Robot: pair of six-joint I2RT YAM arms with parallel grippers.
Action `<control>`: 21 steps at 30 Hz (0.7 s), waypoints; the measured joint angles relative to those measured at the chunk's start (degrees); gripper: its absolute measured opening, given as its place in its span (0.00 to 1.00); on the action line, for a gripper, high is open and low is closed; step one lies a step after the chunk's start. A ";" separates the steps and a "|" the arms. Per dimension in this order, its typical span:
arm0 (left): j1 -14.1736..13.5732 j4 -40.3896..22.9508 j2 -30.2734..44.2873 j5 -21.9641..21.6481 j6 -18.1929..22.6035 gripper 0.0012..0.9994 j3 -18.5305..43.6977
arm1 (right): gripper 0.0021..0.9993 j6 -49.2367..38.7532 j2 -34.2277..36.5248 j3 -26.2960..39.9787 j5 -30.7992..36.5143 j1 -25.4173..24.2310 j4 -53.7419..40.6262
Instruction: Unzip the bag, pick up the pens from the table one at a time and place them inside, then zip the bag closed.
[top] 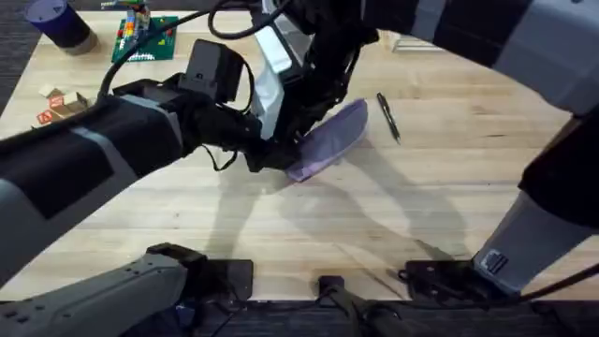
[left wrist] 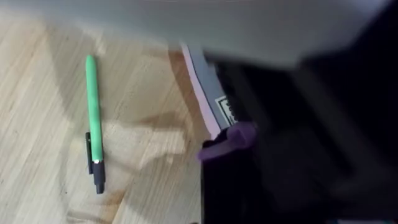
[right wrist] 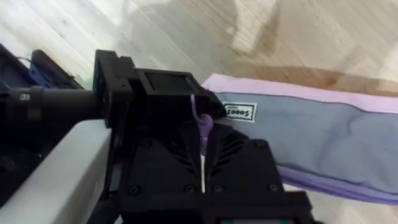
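Pale plank tabletop (top: 309,225) runs across my overhead view, and I work through it from the left edge. At the upper left I see a dark blue cup (top: 58,23), a green board with coloured pieces (top: 145,37) beside it, and lower down a few small wooden letter blocks near the left edge.

My left arm comes in large from the lower left and reaches to the middle of the frame, where its left gripper (top: 271,154) sits at the lower left end of the bag (top: 332,140). On my left wrist camera a purple tab (left wrist: 229,140) of the bag sticks out right at the dark gripper body, but I cannot tell whether the fingers are spread or pressed together. That same camera shows the green pen (left wrist: 93,121) lying flat on the wood, apart from the bag's edge, dark tip end toward the lower part of the frame.

Centre frame overhead, the lavender bag is held tilted above the table by my left gripper, its upper right end toward the black pen (top: 387,117), which rests just beside it.

My right arm drops in from the upper right. On the right wrist camera, the right gripper (right wrist: 203,146) has its black fingers slightly parted at the purple zipper pull (right wrist: 204,123) at the bag's labelled end.
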 joint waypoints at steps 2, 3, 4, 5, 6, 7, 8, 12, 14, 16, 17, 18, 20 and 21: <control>-0.02 0.00 0.00 0.07 0.08 0.04 0.00 | 0.36 -0.42 -0.01 0.24 0.14 -0.83 -0.55; 0.00 0.02 -0.02 0.11 0.19 0.04 0.00 | 0.49 -0.49 0.00 0.24 0.62 -1.52 -0.85; 0.00 0.04 -0.02 0.13 0.22 0.04 0.00 | 0.65 -0.65 0.13 0.24 0.80 -2.46 -1.33; 0.00 0.07 -0.02 0.15 0.21 0.04 0.00 | 0.78 -0.69 0.22 0.24 0.77 -3.26 -1.55; 0.00 0.07 -0.01 0.15 0.21 0.04 0.00 | 0.93 -0.93 0.22 0.24 0.79 -4.11 -1.77; -0.02 0.18 -0.02 0.16 0.22 0.04 0.00 | 0.97 -1.07 0.22 0.24 0.41 -4.75 -1.83; -0.07 0.24 -0.01 0.15 0.22 0.04 0.00 | 0.99 -1.09 0.22 0.29 -0.25 -5.24 -1.70; -0.13 0.25 -0.02 0.15 0.24 0.04 0.00 | 1.00 -1.11 0.22 0.70 -1.63 -5.96 -1.78; -0.29 0.28 0.00 0.15 0.34 0.04 0.00 | 1.00 -1.11 0.22 1.49 -1.85 -6.46 -1.83; -0.46 0.28 0.00 0.15 0.50 0.04 0.00 | 1.00 -1.11 0.22 2.91 -1.28 -7.10 -1.99; -0.46 0.31 0.00 0.15 0.59 0.04 0.00 | 1.00 -1.11 0.22 3.66 -0.57 -7.43 -2.29; -0.46 0.31 -0.01 0.15 0.64 0.04 0.00 | 1.00 -1.11 0.22 4.69 0.52 -7.87 -2.75; -0.46 0.31 0.00 0.15 0.66 0.04 0.00 | 1.00 -1.11 0.20 6.42 2.63 -8.65 -3.49; -0.46 0.31 -0.02 0.15 0.66 0.04 0.00 | 1.00 -1.11 0.20 7.44 3.92 -9.06 -3.87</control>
